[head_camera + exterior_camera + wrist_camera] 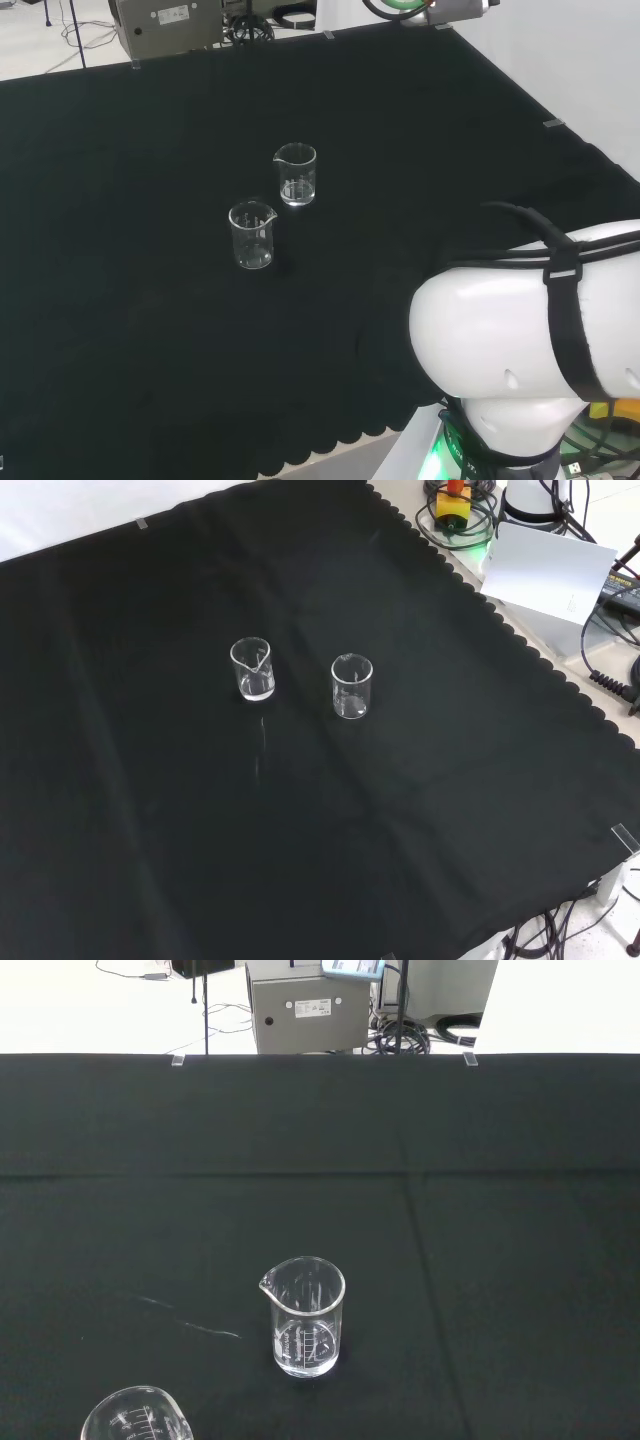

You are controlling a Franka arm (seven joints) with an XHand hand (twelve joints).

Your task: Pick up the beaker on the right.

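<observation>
Beakers: two clear ones stand upright on the cloth (120,300), near beaker (251,235) left of far beaker (295,175) in the head view. The far one holds a little clear liquid; the near one looks empty, though clear glass makes that uncertain. The hand holds neither beaker, but I cannot tell whether it is open or closed.

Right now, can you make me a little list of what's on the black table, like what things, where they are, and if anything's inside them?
surface: black cloth over the bench
ware: two clear glass beakers, both upright, standing apart
beaker one: right and farther in the head view; left one in the front view
beaker two: left and nearer in the head view; right one in the front view
contents: a little clear liquid in beaker one; beaker two looks empty
arm: white link at the head view's lower right
task progress: neither beaker lifted yet
</observation>
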